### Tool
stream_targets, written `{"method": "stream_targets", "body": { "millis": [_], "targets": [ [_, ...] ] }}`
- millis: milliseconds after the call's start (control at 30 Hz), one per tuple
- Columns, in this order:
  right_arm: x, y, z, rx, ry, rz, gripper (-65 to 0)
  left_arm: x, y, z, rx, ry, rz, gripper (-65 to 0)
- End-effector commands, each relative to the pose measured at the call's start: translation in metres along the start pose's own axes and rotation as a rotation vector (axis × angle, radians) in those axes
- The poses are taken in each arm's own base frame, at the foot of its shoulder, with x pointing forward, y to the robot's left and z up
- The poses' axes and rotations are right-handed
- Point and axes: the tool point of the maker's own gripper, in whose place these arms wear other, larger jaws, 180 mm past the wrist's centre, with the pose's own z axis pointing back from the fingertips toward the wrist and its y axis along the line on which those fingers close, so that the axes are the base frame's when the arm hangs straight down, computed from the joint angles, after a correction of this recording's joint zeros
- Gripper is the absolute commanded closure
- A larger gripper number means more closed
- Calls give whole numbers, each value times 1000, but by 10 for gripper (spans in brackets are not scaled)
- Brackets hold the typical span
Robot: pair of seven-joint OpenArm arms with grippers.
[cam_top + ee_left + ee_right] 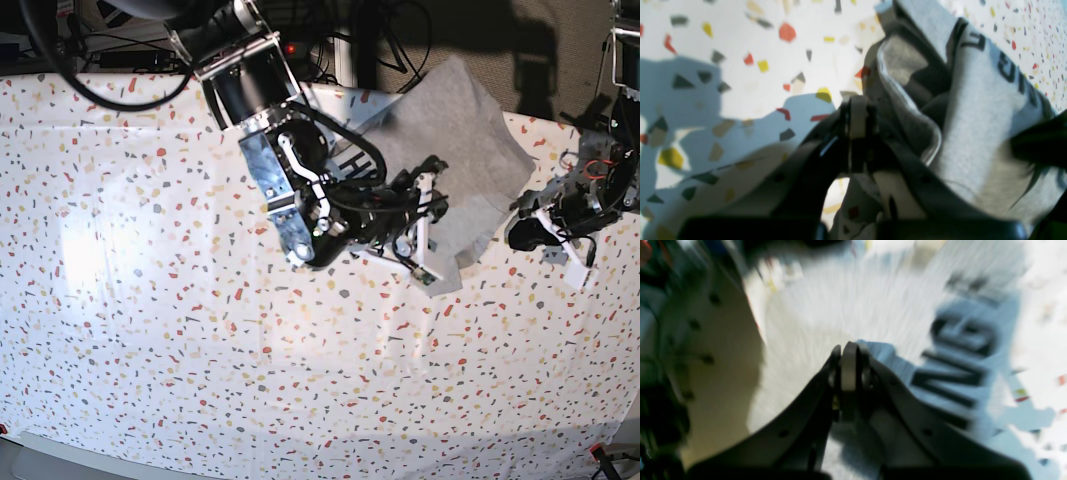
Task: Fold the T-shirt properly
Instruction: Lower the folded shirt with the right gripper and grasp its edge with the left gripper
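The heather-grey T-shirt (pixel 455 135) lies bunched at the table's back right, some of its print showing in the base view. Its black lettering shows in the left wrist view (pixel 977 126) and, blurred, in the right wrist view (pixel 873 306). My right gripper (pixel 425 235) (pixel 848 368) is over the shirt's front edge with its jaws together, and cloth fans out from the tips, so it looks shut on a fold. My left gripper (pixel 525 235) (pixel 858 116) is shut just right of the shirt. A hem hangs against its right finger, and I cannot tell whether any cloth is pinched.
The table (pixel 200 330) has a white speckled terrazzo-pattern cover. The right arm's large body (pixel 300 190) reaches across the table's middle from the back. Cables and stands (pixel 330 30) sit behind the back edge. The left arm's base (pixel 610 160) is at the right edge.
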Motion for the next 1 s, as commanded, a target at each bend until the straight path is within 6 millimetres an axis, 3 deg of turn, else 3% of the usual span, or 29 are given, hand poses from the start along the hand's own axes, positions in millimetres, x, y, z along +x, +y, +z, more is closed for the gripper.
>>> {"method": "stream_targets", "body": {
  "millis": [0, 167, 333, 567, 700, 833, 967],
  "targets": [
    [15, -2, 1, -11, -29, 35, 0, 20, 0, 7, -6, -47, -25, 0],
    [-1, -31, -5, -133, 9, 76, 0, 20, 0, 7, -6, -44, -25, 0],
    [7, -58, 6, -240, -38, 72, 0, 17, -2, 7, -19, -31, -11, 0],
    [-7, -132, 60, -422, -47, -2, 0, 16, -34, 9, -195, -59, 42, 0],
    [-1, -169, 96, -515, -122, -63, 0, -2, -51, 4, -263, -65, 98, 0],
    [12, -175, 107, -518, -184, -83, 0, -26, -79, -10, -342, -60, 136, 0],
    [30, -166, 99, -506, -243, -71, 0, -45, -115, -26, -424, -41, 170, 0]
  ]
}}
